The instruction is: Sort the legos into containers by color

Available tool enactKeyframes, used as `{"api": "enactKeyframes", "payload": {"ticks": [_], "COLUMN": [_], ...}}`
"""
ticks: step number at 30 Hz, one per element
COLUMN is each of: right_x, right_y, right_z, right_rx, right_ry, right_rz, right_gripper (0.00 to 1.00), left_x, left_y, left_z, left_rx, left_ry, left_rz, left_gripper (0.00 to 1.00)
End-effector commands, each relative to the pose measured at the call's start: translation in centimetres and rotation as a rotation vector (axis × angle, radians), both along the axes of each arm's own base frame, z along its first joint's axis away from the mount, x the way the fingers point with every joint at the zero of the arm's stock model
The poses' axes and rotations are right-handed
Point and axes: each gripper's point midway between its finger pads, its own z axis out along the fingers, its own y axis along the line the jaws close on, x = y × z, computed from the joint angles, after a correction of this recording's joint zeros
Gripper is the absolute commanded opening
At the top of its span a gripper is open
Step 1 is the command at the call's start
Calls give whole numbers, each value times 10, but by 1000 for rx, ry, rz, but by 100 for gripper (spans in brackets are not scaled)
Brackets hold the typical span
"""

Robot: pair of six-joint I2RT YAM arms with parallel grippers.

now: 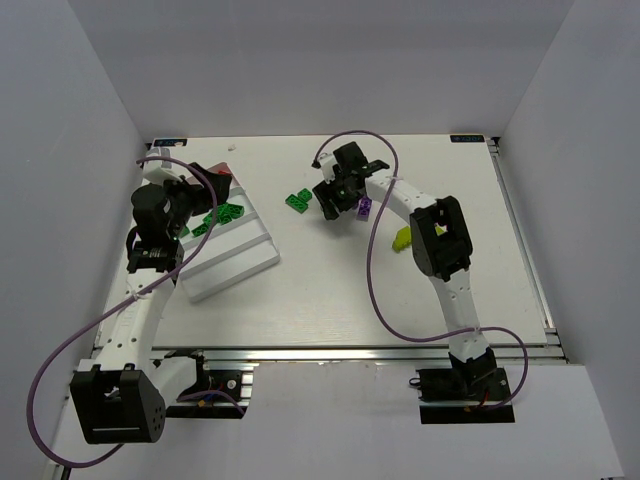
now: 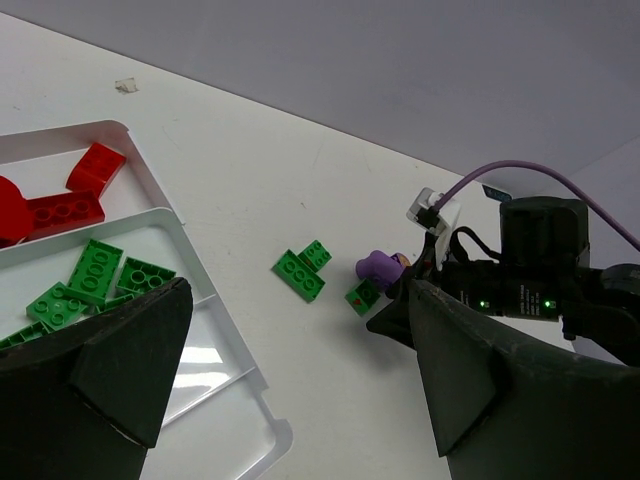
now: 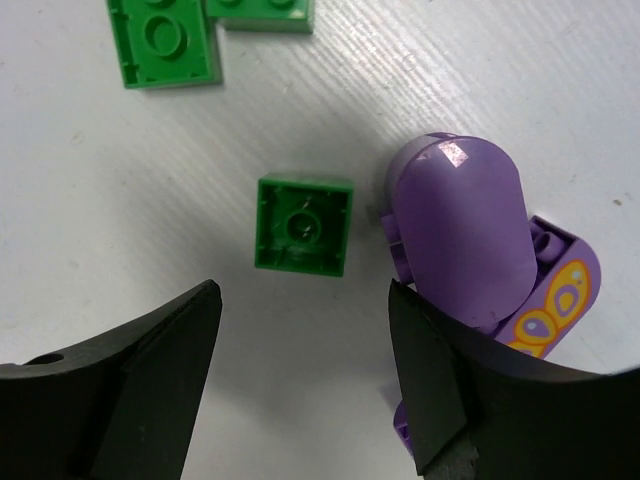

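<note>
Hanging over the left side of the white tray [image 1: 235, 255], the left gripper [image 1: 208, 190] is holding its jaws wide apart with nothing between them. Its own dark fingers [image 2: 110, 370] are filling the bottom of its wrist view and covering the tray's near compartments. They are also cutting off the lowest of the green legos [image 2: 95, 275] lying in one compartment, so a count is not possible.

Well to the right of the tray, a yellow-green lego [image 1: 402, 238] is lying on the table [image 1: 330, 300] right against the right arm [image 1: 440, 245], its shape hard to make out. Farther back, also right of the tray, the right gripper [image 1: 335, 195] is pointing down at the table with its jaws standing apart, gripping nothing. A small green square lego [image 3: 304, 224] is lying hollow side up just beyond the fingertips, in line with the gap and touching neither finger. A rounded purple lego [image 3: 460, 230] is sitting just beside it on the side away from the tray. Its lower end is disappearing behind one finger, and a printed purple piece [image 3: 555, 295] is pressing against it. Between the square and the tray, two flat green legos [image 2: 303, 270] are lying side by side, and the right wrist view is cropping them at its top edge. In the tray's far-end compartment, red legos [image 2: 62, 212] are running off the left wrist frame.
</note>
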Motion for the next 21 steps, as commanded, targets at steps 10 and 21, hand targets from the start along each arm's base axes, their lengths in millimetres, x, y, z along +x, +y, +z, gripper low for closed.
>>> {"api": "enactKeyframes", "payload": {"ticks": [10,21], "right_x": [20,23], "right_y": [18,27], "right_z": [7,5], "right_rx": [37,62], "right_ry": [-94,-115], "right_rz": [30,46], "right_gripper": [67,54], "left_x": [-3,-5], "left_y": [-11,-42], "left_z": [5,2], "left_rx": [-5,-11], "left_ry": [-30,-32], "left_rz": [-62,-195], "left_gripper": [98,96]}}
